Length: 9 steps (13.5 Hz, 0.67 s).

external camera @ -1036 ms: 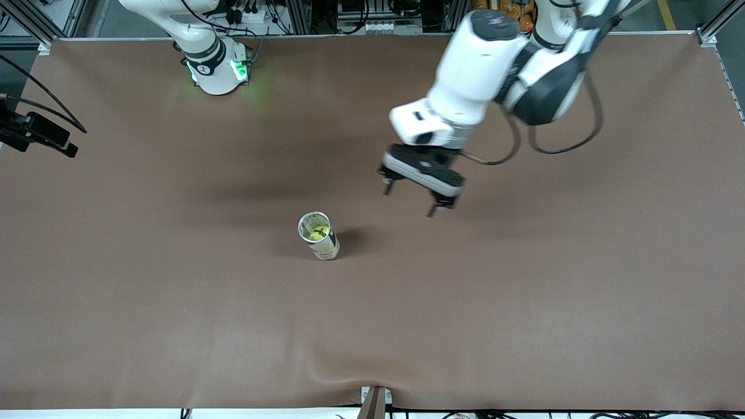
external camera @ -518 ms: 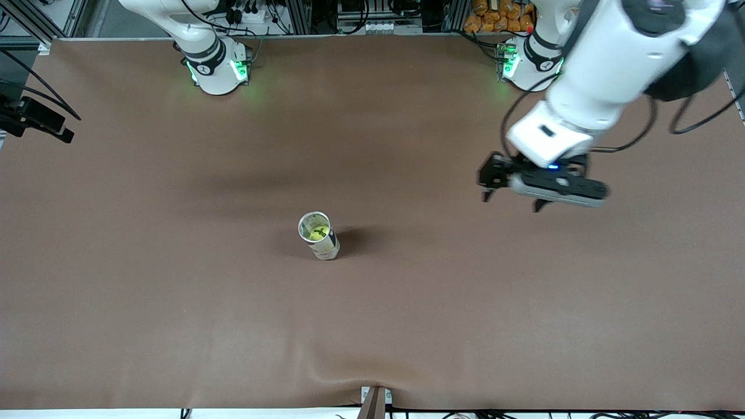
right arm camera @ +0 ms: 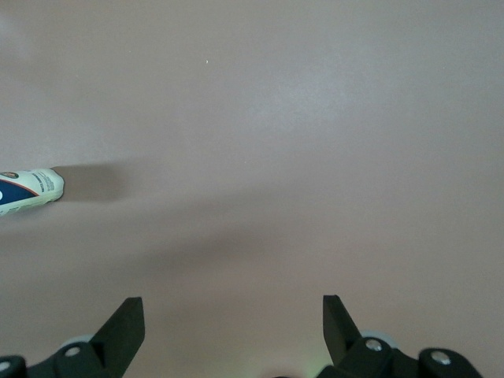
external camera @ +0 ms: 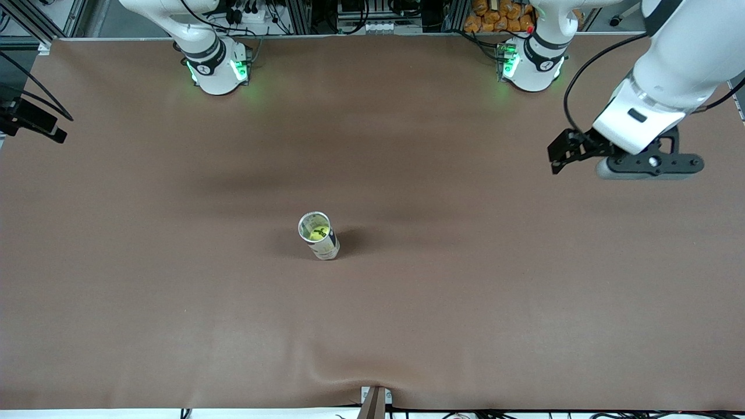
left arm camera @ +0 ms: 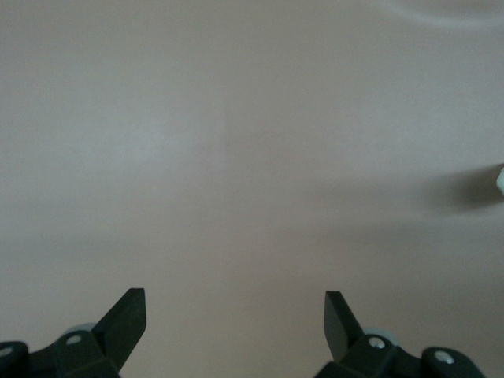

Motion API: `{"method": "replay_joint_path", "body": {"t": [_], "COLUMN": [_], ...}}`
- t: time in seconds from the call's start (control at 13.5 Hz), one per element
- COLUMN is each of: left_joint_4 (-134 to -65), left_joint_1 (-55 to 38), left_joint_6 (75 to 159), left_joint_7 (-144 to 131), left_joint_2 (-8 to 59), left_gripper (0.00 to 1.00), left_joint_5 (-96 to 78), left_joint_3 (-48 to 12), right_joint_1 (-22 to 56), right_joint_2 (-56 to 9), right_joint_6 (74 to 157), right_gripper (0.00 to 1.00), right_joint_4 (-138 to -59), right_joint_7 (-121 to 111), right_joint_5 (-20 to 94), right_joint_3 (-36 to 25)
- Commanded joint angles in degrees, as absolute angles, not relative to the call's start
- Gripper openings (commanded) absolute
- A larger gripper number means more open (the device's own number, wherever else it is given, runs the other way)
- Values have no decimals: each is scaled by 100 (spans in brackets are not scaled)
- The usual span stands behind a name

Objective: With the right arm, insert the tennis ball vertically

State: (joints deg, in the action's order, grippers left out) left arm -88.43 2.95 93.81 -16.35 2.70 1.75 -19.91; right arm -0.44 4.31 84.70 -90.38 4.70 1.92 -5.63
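Brown table [external camera: 174,302], lone upright can [external camera: 319,235]

The tube [external camera: 319,235] standing on the tabletop [external camera: 174,291] carries a printed label, but its dark lettering cannot be read

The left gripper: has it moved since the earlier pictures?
Yes. The left gripper, open, has swung away from the can toward the left arm's end of the table.

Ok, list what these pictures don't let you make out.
- Right pincer: partly outside the front view; its own wrist view shows it, open.
- Can: cut off by the frame edge in the right wrist view.
- Tennis ball: its depth inside the can is hidden by the wall.
- Can label: too small to read.
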Motion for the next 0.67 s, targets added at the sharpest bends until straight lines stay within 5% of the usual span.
{"method": "replay_joint_path", "body": {"t": [0.0, 0.59], "left_joint_4": [-8615, -8420], "left_joint_1": [553, 958], "left_joint_6": [8948, 8701], "left_joint_7": [-1617, -1276], "left_joint_2": [176, 150], "left_gripper": [100, 100], "left_joint_5": [79, 88], "left_joint_3": [-1986, -1908], "right_joint_1": [-132, -123], "right_joint_2": [483, 466], "right_joint_6": [8420, 8420], "right_gripper": [100, 100], "right_joint_4": [-9035, -8991], "right_joint_7": [448, 448], "right_joint_5": [255, 334], "right_joint_3": [-510, -510]}}
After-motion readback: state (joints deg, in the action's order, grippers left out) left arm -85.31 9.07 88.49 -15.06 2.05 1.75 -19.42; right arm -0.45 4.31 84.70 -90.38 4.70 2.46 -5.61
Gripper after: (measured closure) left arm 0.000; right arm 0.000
